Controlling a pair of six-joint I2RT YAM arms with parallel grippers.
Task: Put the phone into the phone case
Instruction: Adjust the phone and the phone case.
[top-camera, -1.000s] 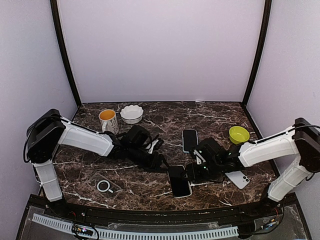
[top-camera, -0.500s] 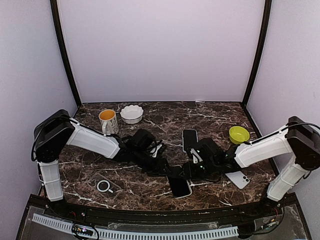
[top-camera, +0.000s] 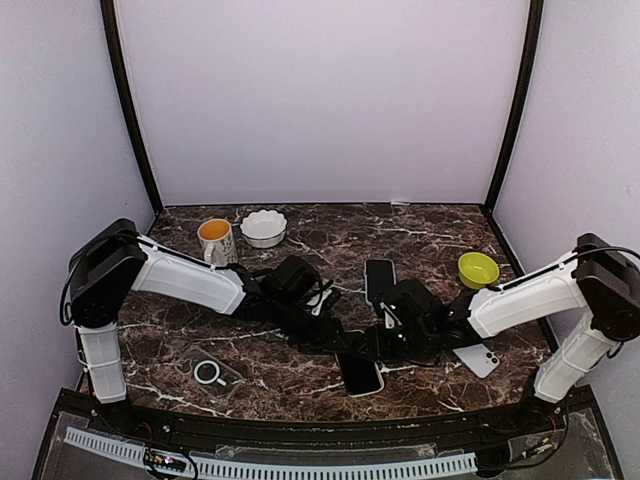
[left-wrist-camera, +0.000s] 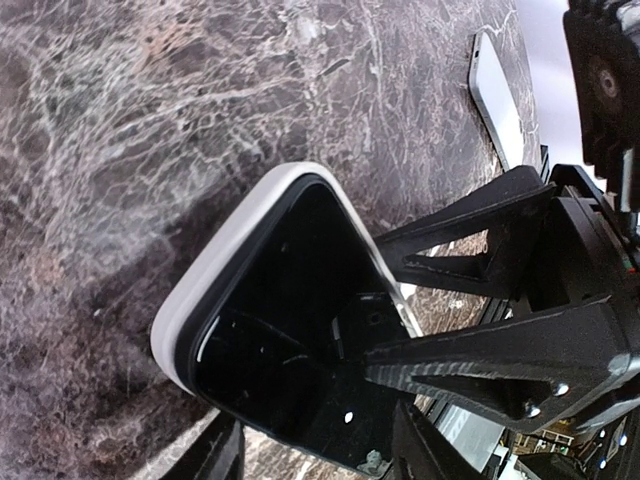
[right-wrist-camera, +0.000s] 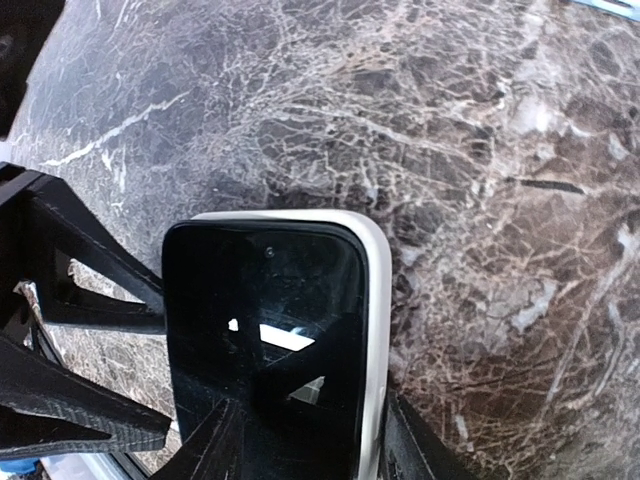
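The phone (top-camera: 360, 374), black screen with a white rim, lies at the front centre between my two grippers, its far end raised off the table. My right gripper (top-camera: 378, 342) is part open, with one finger over the phone's screen and the other just outside its right edge. My left gripper (top-camera: 335, 335) is spread open, its fingertips (right-wrist-camera: 160, 300) at the phone's left edge and the phone's corner (left-wrist-camera: 290, 300) between its fingers. The clear phone case (top-camera: 208, 372) with a white ring lies at the front left, apart from both grippers.
A second black phone (top-camera: 379, 280) lies behind the grippers. A white phone (top-camera: 476, 357) lies face down at the right. A yellow-green bowl (top-camera: 478, 268), a mug (top-camera: 216, 241) and a white bowl (top-camera: 263, 227) stand further back.
Both grippers have closed in on the phone's far end. The phone has stayed in about the same place and more of its far end is covered.
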